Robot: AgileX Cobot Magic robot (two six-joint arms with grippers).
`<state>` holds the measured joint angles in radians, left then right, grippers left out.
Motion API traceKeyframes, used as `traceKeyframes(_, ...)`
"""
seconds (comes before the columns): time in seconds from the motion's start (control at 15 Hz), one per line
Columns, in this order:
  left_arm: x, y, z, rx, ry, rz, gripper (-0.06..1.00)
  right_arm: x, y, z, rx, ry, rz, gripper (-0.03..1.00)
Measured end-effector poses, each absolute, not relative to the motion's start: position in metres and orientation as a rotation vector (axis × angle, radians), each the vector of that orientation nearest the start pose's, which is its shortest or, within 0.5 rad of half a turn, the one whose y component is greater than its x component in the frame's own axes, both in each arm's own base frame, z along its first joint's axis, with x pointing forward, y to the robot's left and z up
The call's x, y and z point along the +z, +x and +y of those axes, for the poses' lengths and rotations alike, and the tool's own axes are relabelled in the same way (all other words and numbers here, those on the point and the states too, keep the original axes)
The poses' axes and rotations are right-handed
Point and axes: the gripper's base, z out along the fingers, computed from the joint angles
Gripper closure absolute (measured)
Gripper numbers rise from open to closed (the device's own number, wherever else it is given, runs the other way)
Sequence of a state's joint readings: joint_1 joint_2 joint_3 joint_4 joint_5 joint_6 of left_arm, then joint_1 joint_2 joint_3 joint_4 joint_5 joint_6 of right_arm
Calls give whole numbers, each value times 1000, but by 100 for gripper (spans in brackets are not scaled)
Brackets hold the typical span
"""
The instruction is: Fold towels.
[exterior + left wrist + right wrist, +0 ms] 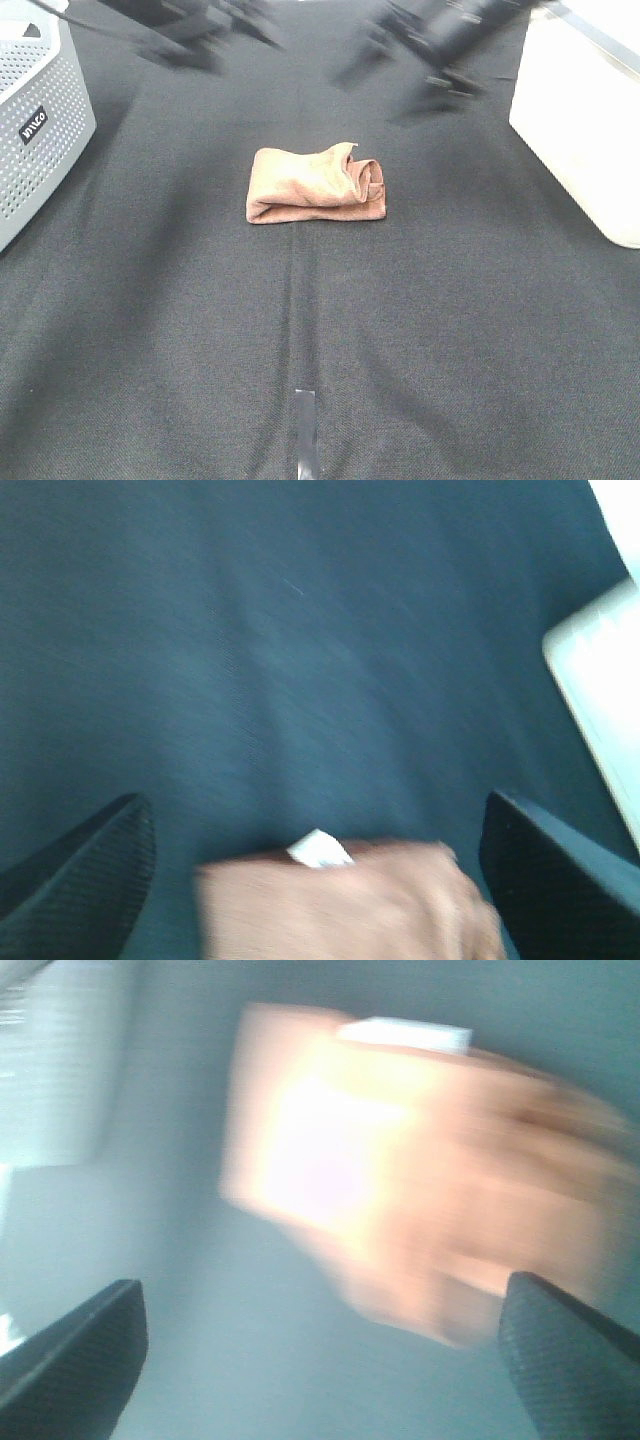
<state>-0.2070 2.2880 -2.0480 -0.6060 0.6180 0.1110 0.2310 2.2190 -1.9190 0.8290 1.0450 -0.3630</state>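
Observation:
The reddish-brown towel (317, 186) lies folded into a small bundle in the middle of the black table, its right end bunched up. It shows blurred in the left wrist view (345, 905) with its white tag (320, 849), and in the right wrist view (400, 1175) with the tag (405, 1033). My left gripper (190, 40) is raised left of centre, blurred, open and empty. My right gripper (440, 50) is raised just right of centre, blurred, open and empty. Both are clear of the towel.
A grey perforated basket (35, 120) stands at the left edge. A white bin (580, 110) stands at the right edge and shows in the left wrist view (600, 690). A strip of tape (304, 430) marks the table's front centre.

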Motion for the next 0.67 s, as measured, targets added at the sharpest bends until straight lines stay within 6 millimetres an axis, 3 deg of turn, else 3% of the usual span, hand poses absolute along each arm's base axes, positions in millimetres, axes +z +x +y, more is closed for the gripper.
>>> traceKeyframes(0.13, 241, 519, -118, -684, -81, 2306, 11, 229, 453, 203, 1162, -415, 2493, 7)
traceKeyframes(0.27, 239, 519, -108, -683, -90, 2338, 11, 207, 454, 223, 1254, -369, 2481, 7)
traceKeyframes(0.53, 235, 514, -108, -705, -67, 2403, 11, 143, 473, 206, 1272, -201, 2569, 7)
traceKeyframes(0.67, 235, 513, -109, -710, -60, 2417, 11, 134, 477, 197, 1272, -169, 2586, 7)
